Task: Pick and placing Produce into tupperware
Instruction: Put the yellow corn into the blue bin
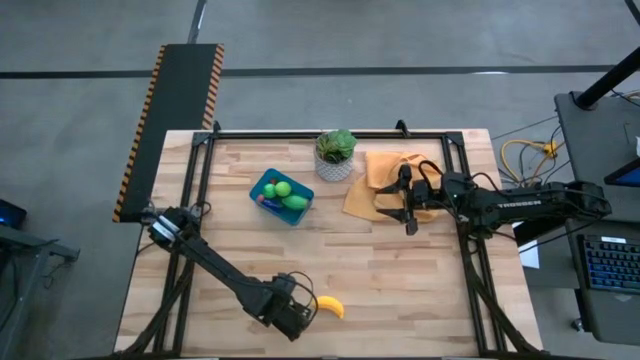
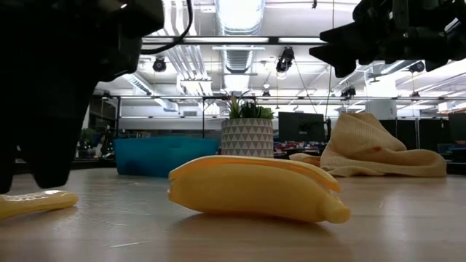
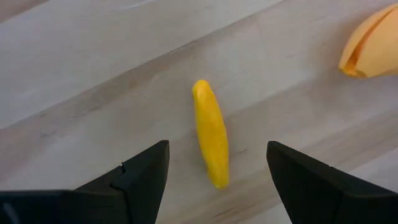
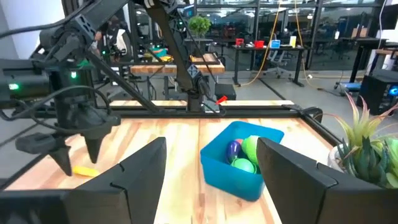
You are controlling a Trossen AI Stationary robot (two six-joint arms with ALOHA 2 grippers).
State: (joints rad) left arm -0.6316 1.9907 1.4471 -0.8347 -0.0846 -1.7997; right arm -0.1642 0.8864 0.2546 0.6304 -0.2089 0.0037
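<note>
My left gripper is open low over the table's near edge. Its fingers stand on either side of a small yellow oblong piece that lies flat on the wood, and they do not touch it. The yellow banana lies on its side just to the right; the low view shows this banana close up. The blue tupperware holds green pieces and a purple one. My right gripper is open and hovers above the orange-yellow cloth.
A leafy plant in a white patterned pot stands between the tupperware and the cloth, near the far edge. A black frame rail runs along the far edge. Bare wood lies between the banana and the cloth.
</note>
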